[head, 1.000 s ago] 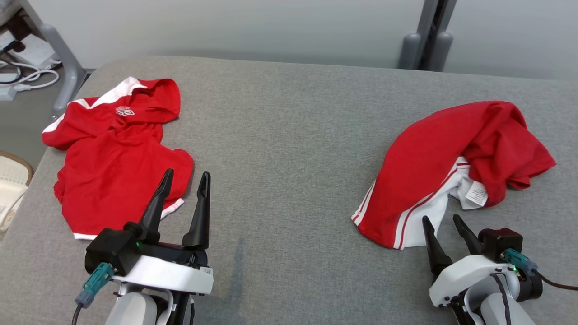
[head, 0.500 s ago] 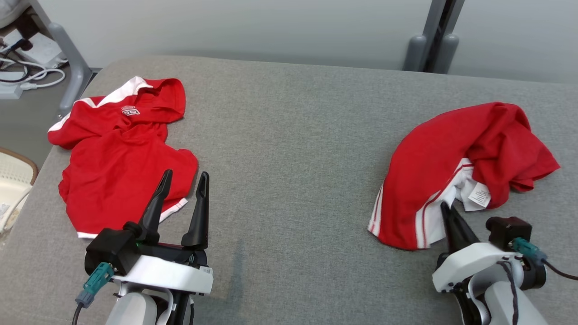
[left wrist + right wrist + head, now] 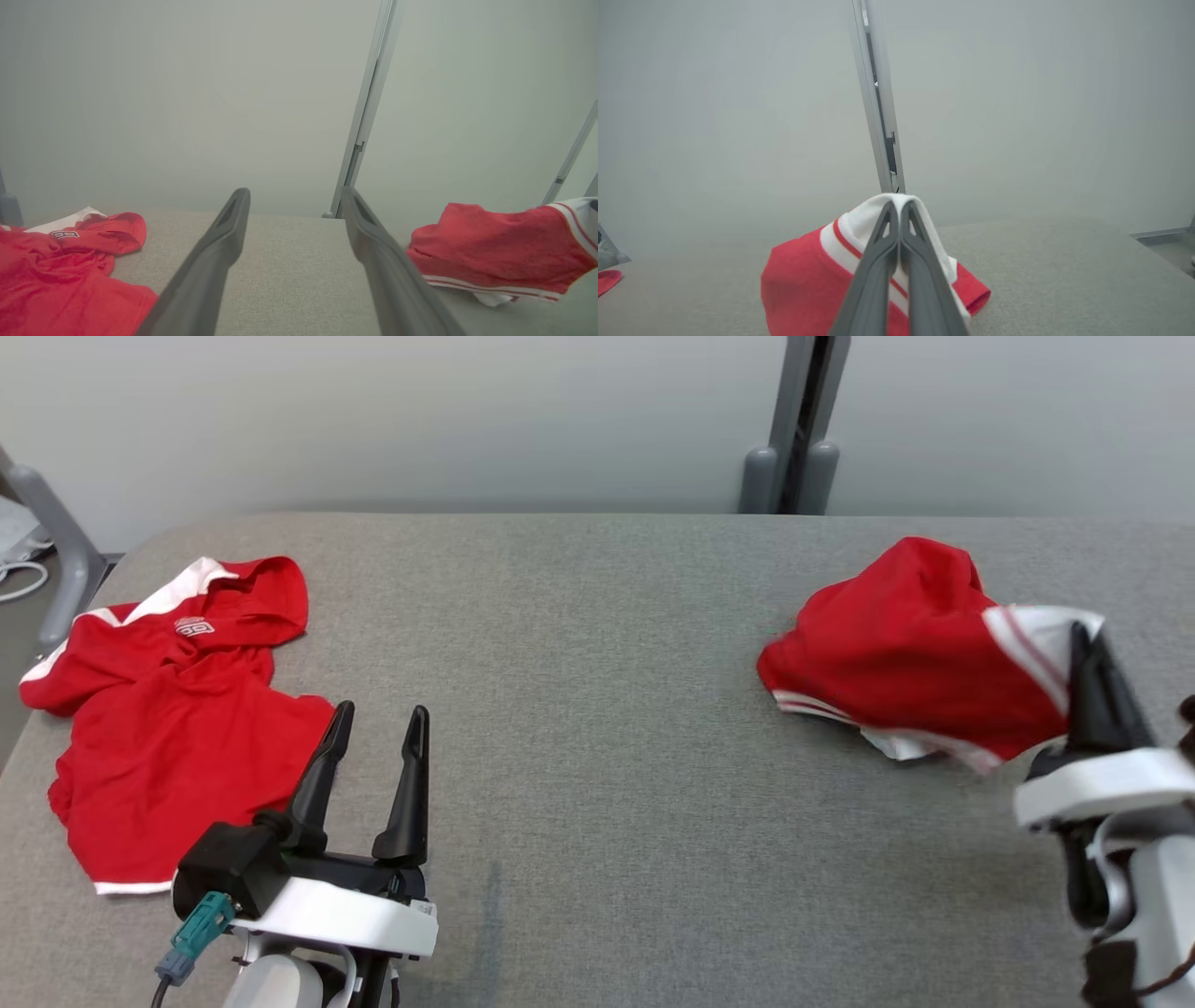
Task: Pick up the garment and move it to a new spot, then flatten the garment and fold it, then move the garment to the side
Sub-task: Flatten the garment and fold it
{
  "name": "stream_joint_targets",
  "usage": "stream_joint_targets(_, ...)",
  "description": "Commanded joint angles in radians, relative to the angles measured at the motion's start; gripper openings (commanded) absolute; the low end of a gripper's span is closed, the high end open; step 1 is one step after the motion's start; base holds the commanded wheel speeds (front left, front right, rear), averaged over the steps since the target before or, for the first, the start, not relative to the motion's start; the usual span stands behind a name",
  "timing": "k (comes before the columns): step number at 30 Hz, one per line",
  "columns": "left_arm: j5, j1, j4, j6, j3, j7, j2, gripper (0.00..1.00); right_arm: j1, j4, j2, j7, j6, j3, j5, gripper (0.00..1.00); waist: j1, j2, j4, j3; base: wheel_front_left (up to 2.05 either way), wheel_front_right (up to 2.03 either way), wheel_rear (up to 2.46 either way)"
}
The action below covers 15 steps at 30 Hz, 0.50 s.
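Across the grey padded table (image 3: 597, 747) I saw a red shirt (image 3: 177, 728) spread at the left and, well apart at the right, the garment (image 3: 896, 653), bunched, its white striped hem (image 3: 1027, 635) raised off the surface. My right gripper (image 3: 1081, 633) was pinched closed on that hem. My left gripper (image 3: 384, 709) stood spread wide beside the shirt.
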Motion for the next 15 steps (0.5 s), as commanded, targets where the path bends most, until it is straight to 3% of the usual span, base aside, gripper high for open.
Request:
stream_joint_targets(1,0.001,0.001,-0.002,-0.002,0.000,-0.003,0.003,1.00,-0.027,-0.012,-0.019,-0.003,0.000,-0.011,-0.009,0.00,0.0000,0.0000,-0.009,-0.008,0.00,0.00,0.00)
stream_joint_targets(9,-0.017,0.016,-0.002,0.006,-0.020,-0.003,0.004,1.00,-0.224,-0.095,-0.144,0.051,0.000,-0.072,-0.069,0.00,0.0000,0.0000,-0.004,-0.026,0.00,0.00,0.00)
stream_joint_targets(15,-0.035,0.029,-0.004,0.014,-0.030,-0.003,0.003,1.00,-0.375,-0.164,-0.191,0.101,0.000,-0.050,-0.116,0.00,0.0000,0.0000,0.029,-0.042,0.00,0.00,0.00)
